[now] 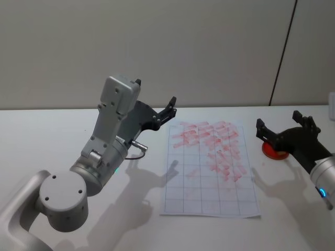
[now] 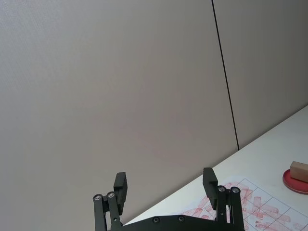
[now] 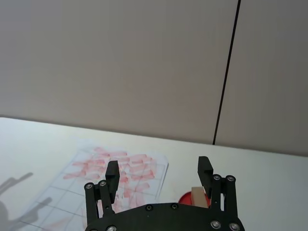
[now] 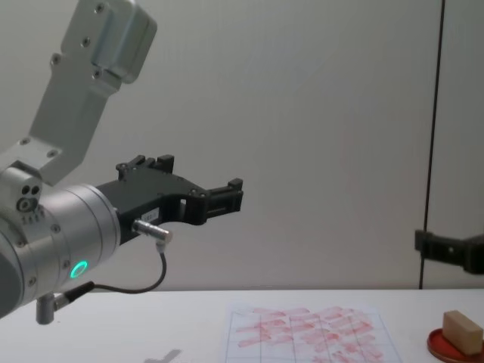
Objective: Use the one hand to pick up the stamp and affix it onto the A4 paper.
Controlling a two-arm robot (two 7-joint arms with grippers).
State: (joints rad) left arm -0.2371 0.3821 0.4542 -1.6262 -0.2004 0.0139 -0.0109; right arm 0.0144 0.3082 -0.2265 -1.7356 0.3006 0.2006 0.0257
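Note:
The white A4 paper (image 1: pixel 194 184) with a faint grid and several red marks lies on the table in front of me. To its right the tan stamp (image 4: pixel 462 328) rests on a flat red dish (image 1: pixel 269 151). My right gripper (image 1: pixel 279 121) hangs open a little above that dish, and in its wrist view the stamp (image 3: pixel 198 196) shows just beyond the open right gripper (image 3: pixel 158 167). My left gripper (image 2: pixel 164 178) is open too, held high near the paper's far left corner, holding nothing.
The white table (image 1: pixel 47 136) runs back to a pale wall (image 1: pixel 157 47) with a dark vertical seam. My bulky left arm (image 1: pixel 107 141) stands over the table left of the paper.

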